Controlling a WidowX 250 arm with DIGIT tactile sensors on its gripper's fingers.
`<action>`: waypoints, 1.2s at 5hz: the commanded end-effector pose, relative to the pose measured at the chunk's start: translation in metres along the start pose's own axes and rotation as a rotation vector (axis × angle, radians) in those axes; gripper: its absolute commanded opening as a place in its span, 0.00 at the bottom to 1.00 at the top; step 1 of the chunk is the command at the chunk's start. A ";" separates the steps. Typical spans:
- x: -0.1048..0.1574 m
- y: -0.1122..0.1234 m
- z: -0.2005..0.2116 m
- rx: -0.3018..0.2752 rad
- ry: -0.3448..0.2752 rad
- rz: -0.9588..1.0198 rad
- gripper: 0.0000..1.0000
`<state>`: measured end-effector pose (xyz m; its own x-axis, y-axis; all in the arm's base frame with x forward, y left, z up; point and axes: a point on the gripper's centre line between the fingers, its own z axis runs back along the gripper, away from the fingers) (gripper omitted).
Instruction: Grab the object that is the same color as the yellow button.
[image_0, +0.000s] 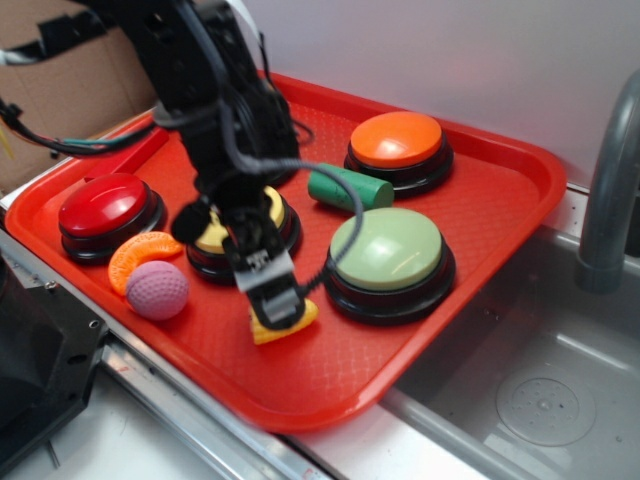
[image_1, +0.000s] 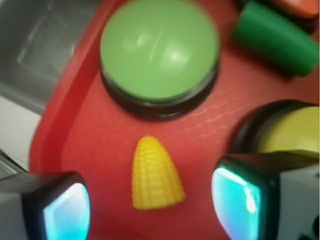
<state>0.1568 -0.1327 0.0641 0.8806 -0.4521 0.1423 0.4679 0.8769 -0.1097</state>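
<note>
The yellow toy corn cob lies on the red tray near its front edge, partly hidden by my gripper in the exterior view. In the wrist view the corn cob lies between the two fingertips with red tray showing on both sides, and my gripper is open around it, touching nothing. The yellow button sits just behind, mostly covered by the arm; its edge shows in the wrist view.
A pale green button stands right of the corn. An orange button, a green cylinder, a red button, an orange segment and a pink ball share the tray. A sink and faucet lie right.
</note>
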 end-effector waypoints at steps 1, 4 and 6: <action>0.000 -0.006 -0.023 0.044 0.024 -0.017 1.00; -0.007 0.003 -0.040 0.066 0.085 0.040 0.03; -0.007 0.009 -0.027 0.048 0.098 0.089 0.00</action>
<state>0.1504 -0.1208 0.0263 0.9237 -0.3828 -0.0156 0.3812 0.9224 -0.0620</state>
